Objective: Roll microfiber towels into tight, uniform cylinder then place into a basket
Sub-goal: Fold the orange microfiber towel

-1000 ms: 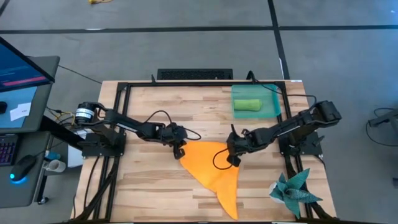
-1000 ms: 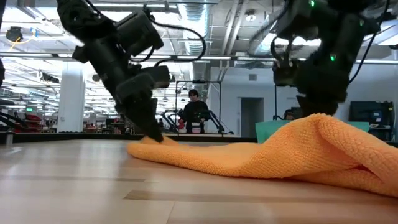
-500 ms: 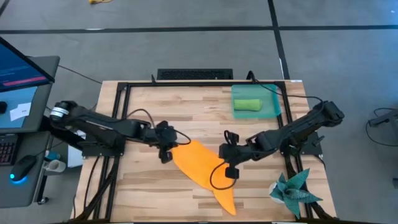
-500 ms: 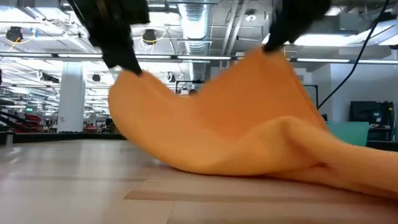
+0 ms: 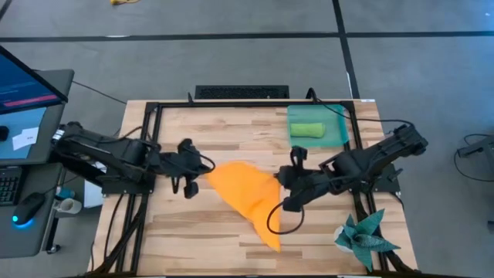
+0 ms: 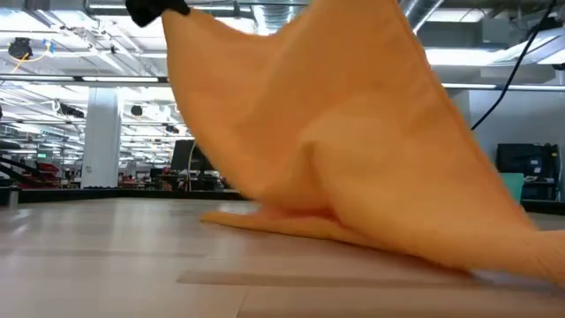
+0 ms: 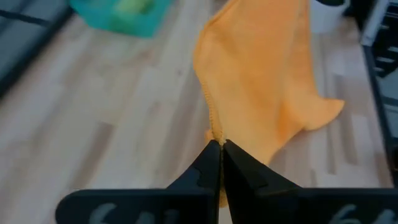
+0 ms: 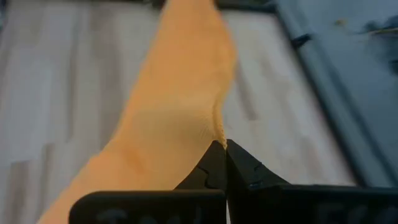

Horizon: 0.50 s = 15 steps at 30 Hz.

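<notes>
The orange microfiber towel (image 5: pixel 243 197) hangs spread between my two grippers over the middle of the table. Its near end (image 5: pixel 272 238) lies on the wood. My left gripper (image 5: pixel 202 170) is shut on the towel's left upper end, and my right gripper (image 5: pixel 284 185) is shut on its right upper end. In the low view the towel (image 6: pixel 335 132) stands up like a tent, with its bottom fold on the table. The lime green towel (image 5: pixel 307 129) lies rolled up in the teal basket (image 5: pixel 340 116) at the far right. My left gripper pinches the towel's stitched hem (image 7: pixel 215 132) between its two fingers, at their free ends. It comes slanting down from the table's left side. The cloth runs away from the fingers, lifted, with its lower end on the table. My right gripper pinches the towel's edge (image 8: pixel 217 129) between its two fingers, at their free ends, slanting down from the table's right side. The cloth stretches away from the fingers toward the left gripper. One layer or several, I cannot tell.
A dark teal spiky plant stands at the near right corner. A black frame (image 5: pixel 231 104) runs along the table's far edge and sides. Bare wood (image 5: pixel 185 232) lies at the near left. A monitor (image 5: pixel 27 85) stands off the table's left.
Both grippers have gone up with the orange towel. The left one has also drawn back toward the table's left edge. The towel, which lay nearly flat, now stands lifted and spread between them. Only its near end stays on the table.
</notes>
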{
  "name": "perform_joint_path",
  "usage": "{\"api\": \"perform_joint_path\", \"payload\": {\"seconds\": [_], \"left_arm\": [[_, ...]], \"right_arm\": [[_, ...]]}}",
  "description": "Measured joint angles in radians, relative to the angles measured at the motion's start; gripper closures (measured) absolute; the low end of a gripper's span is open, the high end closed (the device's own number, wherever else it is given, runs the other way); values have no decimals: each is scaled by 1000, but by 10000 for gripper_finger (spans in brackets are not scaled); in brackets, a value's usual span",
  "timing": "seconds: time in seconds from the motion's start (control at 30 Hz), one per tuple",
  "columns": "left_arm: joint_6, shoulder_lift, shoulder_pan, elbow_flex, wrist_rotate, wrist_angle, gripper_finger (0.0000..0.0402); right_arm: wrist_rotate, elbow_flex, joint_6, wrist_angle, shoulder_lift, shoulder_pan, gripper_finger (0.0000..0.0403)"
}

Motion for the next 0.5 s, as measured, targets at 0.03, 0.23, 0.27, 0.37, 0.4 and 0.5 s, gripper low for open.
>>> {"api": "perform_joint_path", "payload": {"seconds": [0.03,0.23,0.27,0.37,0.4,0.5], "left_arm": [[0,-2,-4,20,-32,-23,401],[3,-3,1,140,-223,-126,401],[10,-3,6,159,-253,-138,401],[64,-3,26,209,-342,-182,402],[98,-3,36,225,-369,-188,402],[243,-3,75,267,-400,-185,402]], "right_arm": [[32,21,0,-19,0,0,395],[328,88,-63,-32,0,-18,398],[342,95,-72,-31,0,-28,396],[350,100,-103,-31,0,-67,394],[354,100,-118,-31,0,-81,394],[361,100,-172,-20,0,-129,399]]}}
